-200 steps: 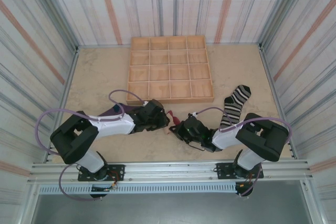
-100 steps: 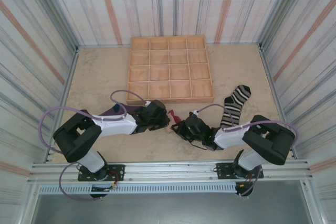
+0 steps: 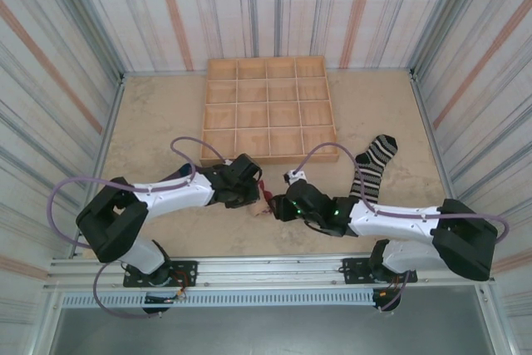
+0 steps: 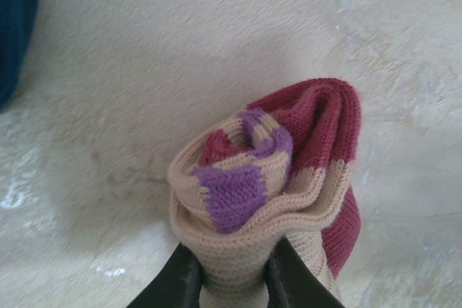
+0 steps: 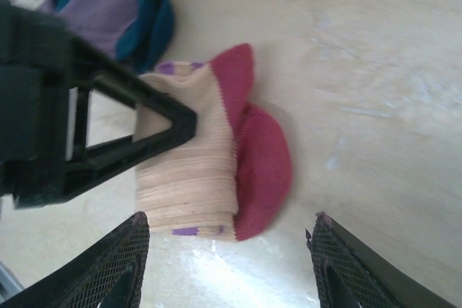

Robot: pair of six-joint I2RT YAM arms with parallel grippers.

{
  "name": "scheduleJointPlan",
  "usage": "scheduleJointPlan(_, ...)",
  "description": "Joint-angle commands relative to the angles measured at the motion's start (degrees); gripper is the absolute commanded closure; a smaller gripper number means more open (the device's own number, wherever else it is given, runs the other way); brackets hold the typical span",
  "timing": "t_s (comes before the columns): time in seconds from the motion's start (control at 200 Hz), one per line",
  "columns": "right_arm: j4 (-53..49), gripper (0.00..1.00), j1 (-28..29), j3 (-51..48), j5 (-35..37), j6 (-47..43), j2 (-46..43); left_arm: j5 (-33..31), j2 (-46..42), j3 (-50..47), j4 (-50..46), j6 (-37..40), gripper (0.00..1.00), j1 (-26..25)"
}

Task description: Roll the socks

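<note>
The peach sock [image 4: 267, 171] is rolled into a tight bundle, its dark-red toe and purple marks showing at the end. My left gripper [image 4: 231, 288] is shut on the roll's base, and it lies on the table [image 3: 150, 122] in front of the tray. In the top view the roll [image 3: 268, 199] sits between the left gripper [image 3: 253, 193] and the right gripper [image 3: 283, 204]. My right gripper [image 5: 227, 272] is open, its mesh fingers [image 5: 123, 265] wide apart just short of the roll [image 5: 188, 171]. The purple sock [image 5: 108, 12] with teal toe lies behind. The black-and-white striped sock [image 3: 372, 164] lies flat at right.
A wooden tray [image 3: 270, 114] with several square compartments stands at the middle back. Striped walls close in the table on three sides. Purple cables loop from both arms over the table's front part.
The right arm has stretched out flatter to the right, its gripper opening and rising beside the roll. The left gripper has closed on the roll.
</note>
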Motion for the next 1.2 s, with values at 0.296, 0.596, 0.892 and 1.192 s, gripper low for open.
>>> scheduleJointPlan(0.296, 8.58, 0.41, 13.38, 7.87, 17.52, -12.25, 16.45, 0.67, -2.92, -1.5, -4.97, -2.14, 0.95, 1.44)
scheduleJointPlan(0.596, 6.58, 0.48, 14.39, 10.61, 25.08, -7.5, 25.08, 1.33, -3.79, -3.35, -4.02, -2.65, 0.95, 1.69)
scheduleJointPlan(0.892, 6.69, 0.89, 12.91, 9.62, 21.36, -3.61, 28.82, 2.48, -4.96, -5.61, -1.41, -2.87, 0.8, 2.97)
scheduleJointPlan(1.192, 28.26, 1.0, 1.73, -4.52, -4.94, 7.43, 26.48, 1.88, -15.36, -11.65, 7.36, -0.46, 0.38, 4.87)
